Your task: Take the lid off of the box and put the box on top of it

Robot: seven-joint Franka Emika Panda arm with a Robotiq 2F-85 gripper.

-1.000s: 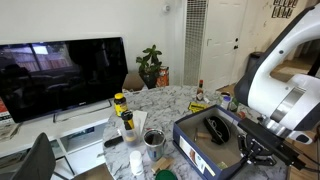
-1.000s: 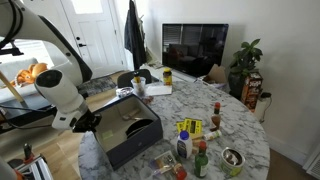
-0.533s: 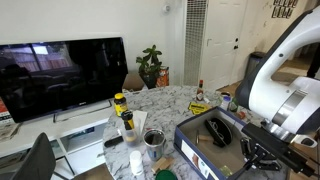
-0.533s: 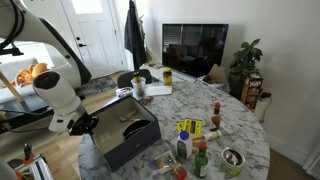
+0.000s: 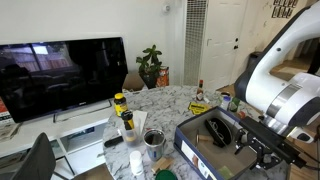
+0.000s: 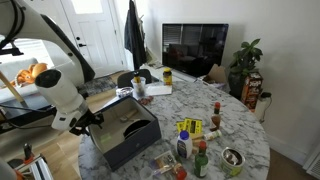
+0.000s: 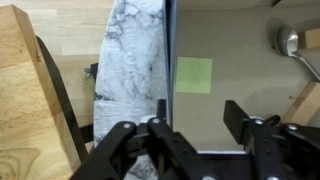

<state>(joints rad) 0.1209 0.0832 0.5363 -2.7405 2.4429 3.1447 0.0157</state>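
While the box (image 6: 135,148) sits at the table (image 6: 187,100) edge, the gripper (image 7: 198,118) hangs over its wall, fingers parted, seemingly gripping nothing.

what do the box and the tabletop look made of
The box: probably cardboard, matte slate-blue, judging by thin flat walls and crisp folded edges. The tabletop: marble or marble-look stone, smooth white with grey veining; real or imitation, I cannot tell.

One slate-blue box (image 6: 125,145), one television (image 6: 195,47), one potted plant (image 6: 243,60) — one tin can (image 6: 232,160)
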